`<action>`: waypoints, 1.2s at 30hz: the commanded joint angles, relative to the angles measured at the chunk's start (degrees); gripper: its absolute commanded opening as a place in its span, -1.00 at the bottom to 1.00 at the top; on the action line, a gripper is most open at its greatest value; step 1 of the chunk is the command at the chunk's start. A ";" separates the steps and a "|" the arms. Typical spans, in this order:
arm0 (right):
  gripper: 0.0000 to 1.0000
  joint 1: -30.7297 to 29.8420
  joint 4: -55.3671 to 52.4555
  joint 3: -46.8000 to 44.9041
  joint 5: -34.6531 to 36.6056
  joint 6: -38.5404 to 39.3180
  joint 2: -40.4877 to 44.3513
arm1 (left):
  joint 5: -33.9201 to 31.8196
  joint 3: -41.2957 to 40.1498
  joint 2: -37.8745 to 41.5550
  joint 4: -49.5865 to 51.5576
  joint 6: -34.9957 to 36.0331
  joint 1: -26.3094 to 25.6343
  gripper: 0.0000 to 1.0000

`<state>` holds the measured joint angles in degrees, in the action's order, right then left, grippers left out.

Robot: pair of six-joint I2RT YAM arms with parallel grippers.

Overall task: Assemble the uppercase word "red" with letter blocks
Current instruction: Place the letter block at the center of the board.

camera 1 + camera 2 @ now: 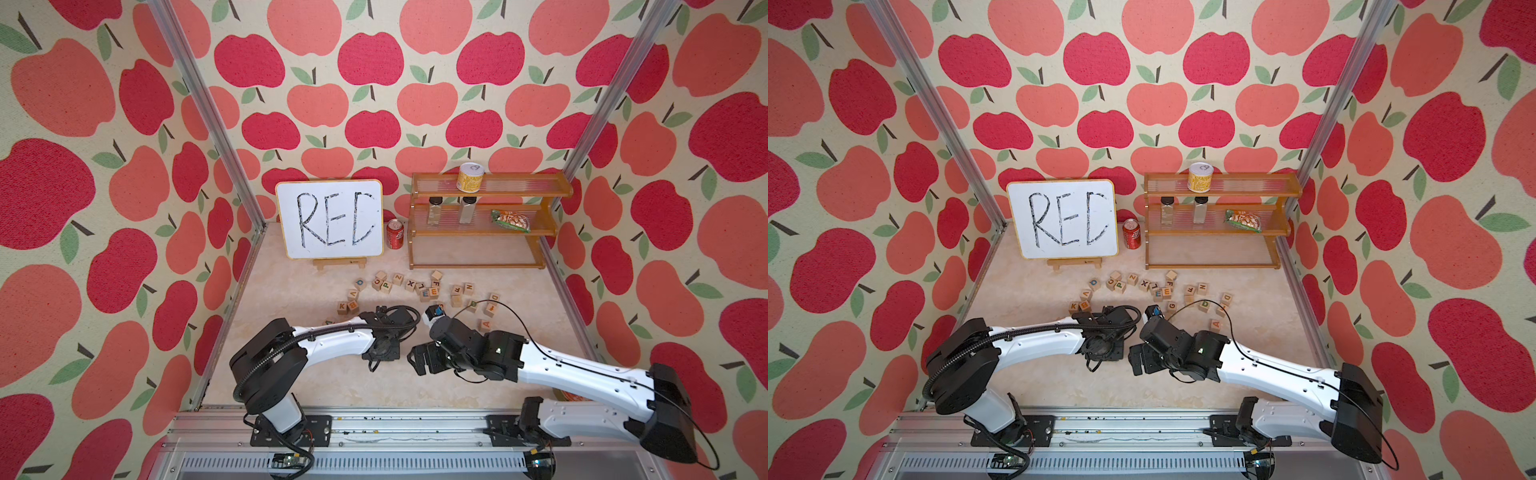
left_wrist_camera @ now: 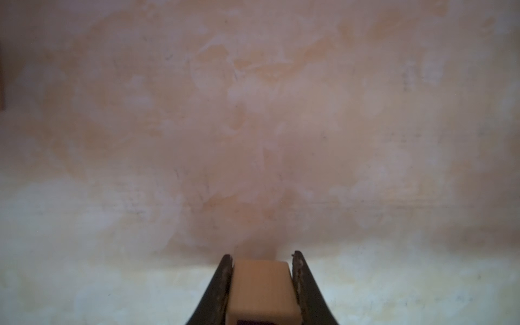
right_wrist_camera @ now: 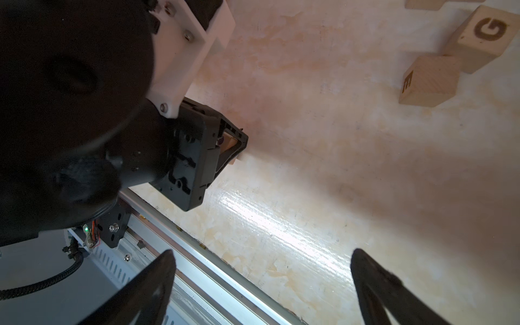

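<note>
Currently, the left gripper (image 2: pixel 261 254) is pinching a small pale wooden letter block (image 2: pixel 261 289) by two opposite flat sides, holding it low over the bare marbled surface (image 2: pixel 253 112), on the robot's side of the loose blocks (image 1: pixel 410 284); a sliver of purple print is showing on one face, so it is probably the R, though the letter itself is hiding. The right gripper (image 3: pixel 263 253) is hanging wide and empty nearby; the green D block (image 1: pixel 1205 304) is lying among the scatter beyond it. Being light, rigid and smooth-sided, the cube is likely suiting a flat, centred pinch; an off-centre hold is risking a twist.
</note>
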<state>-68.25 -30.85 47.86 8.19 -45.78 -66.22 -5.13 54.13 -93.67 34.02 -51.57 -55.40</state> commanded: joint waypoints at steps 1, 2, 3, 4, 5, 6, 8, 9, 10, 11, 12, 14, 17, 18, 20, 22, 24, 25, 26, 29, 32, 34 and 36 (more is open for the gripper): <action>0.98 -0.31 -0.17 -1.40 1.41 -1.00 1.15 | -0.06 -0.86 -1.61 -0.52 -0.62 -0.24 -0.88; 0.98 -0.31 -0.17 -1.60 1.34 -1.12 1.31 | -0.07 -0.80 -1.80 -0.54 -0.55 -0.23 -0.86; 0.98 -0.31 -0.30 -1.82 1.35 -1.15 1.46 | -0.06 -0.91 -1.88 -0.72 -0.55 -0.26 -0.83; 0.98 -0.31 -0.33 -2.03 1.39 -1.23 1.60 | -0.06 -1.03 -2.04 -0.86 -0.55 -0.22 -0.81; 0.98 -0.31 -0.47 -2.24 1.35 -1.34 1.89 | -0.06 -1.07 -2.12 -1.09 -0.60 -0.24 -0.78; 0.98 -0.31 -0.53 -2.49 1.38 -1.49 2.17 | -0.05 -1.20 -2.11 -1.21 -0.61 -0.24 -0.75; 0.98 -0.31 -0.77 -2.98 1.65 -1.76 2.77 | 0.04 -1.43 -2.14 -1.47 -0.63 -0.19 -0.69; 0.98 -0.31 -0.89 -3.20 1.81 -1.85 3.14 | 0.09 -1.46 -2.21 -1.61 -0.68 -0.24 -0.67; 0.98 -0.31 -0.94 -3.42 1.90 -1.99 3.43 | 0.11 -1.63 -2.22 -1.64 -0.64 -0.24 -0.63; 0.98 -0.31 -0.99 -3.68 1.95 -2.12 3.83 | 0.12 -1.67 -2.39 -1.75 -0.64 -0.25 -0.62; 0.98 -0.31 -1.05 -3.97 2.16 -2.32 4.19 | 0.03 -1.79 -2.32 -1.66 -0.71 -0.24 -0.62; 0.98 -0.31 -1.01 -4.50 2.35 -2.60 4.82 | 0.03 -1.96 -2.40 -1.77 -0.69 -0.24 -0.53; 0.98 -0.31 -1.00 -5.20 2.60 -2.98 5.56 | 0.12 -2.05 -2.38 -1.92 -0.64 -0.23 -0.40; 0.98 -0.31 -0.98 -5.31 2.58 -3.08 5.74 | 0.09 -2.16 -2.47 -1.99 -0.55 -0.24 -0.36; 0.98 -0.31 -0.97 -5.50 2.72 -3.19 5.91 | 0.16 -2.16 -2.54 -2.00 -0.47 -0.23 -0.29; 0.98 -0.31 -0.88 -5.58 2.67 -3.18 5.84 | 0.29 -2.14 -2.57 -2.10 -0.33 -0.19 -0.22; 0.98 -0.31 -0.79 -5.51 2.70 -3.18 5.66 | 0.30 -2.14 -2.60 -2.20 -0.21 -0.20 -0.15; 0.98 -0.31 -0.79 -5.54 2.66 -3.18 5.57 | 0.29 -2.13 -2.65 -2.16 -0.20 -0.19 -0.11; 0.98 -0.31 -0.70 -5.49 2.69 -3.17 5.57 | 0.30 -2.12 -2.52 -2.14 -0.14 -0.24 -0.07; 0.98 -0.31 -0.61 -5.49 2.78 -3.26 5.57 | 0.12 -2.01 -2.16 -1.96 -0.02 -0.26 0.10; 0.98 -0.31 -0.69 -5.47 2.92 -3.18 5.52 | -0.52 -1.84 -1.43 -1.22 0.05 -0.12 0.44; 0.98 -0.31 -0.83 -5.23 3.04 -3.18 5.48 | -1.09 -1.60 -0.47 -0.54 0.07 -0.06 0.65; 0.98 -0.31 -0.96 -5.12 3.06 -3.01 5.48 | -1.49 -1.41 0.61 0.28 0.20 0.20 0.82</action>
<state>-68.25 -30.92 43.09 9.91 -48.18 -61.19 -5.19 53.39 -94.48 30.85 -51.51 -55.42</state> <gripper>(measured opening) 0.991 0.895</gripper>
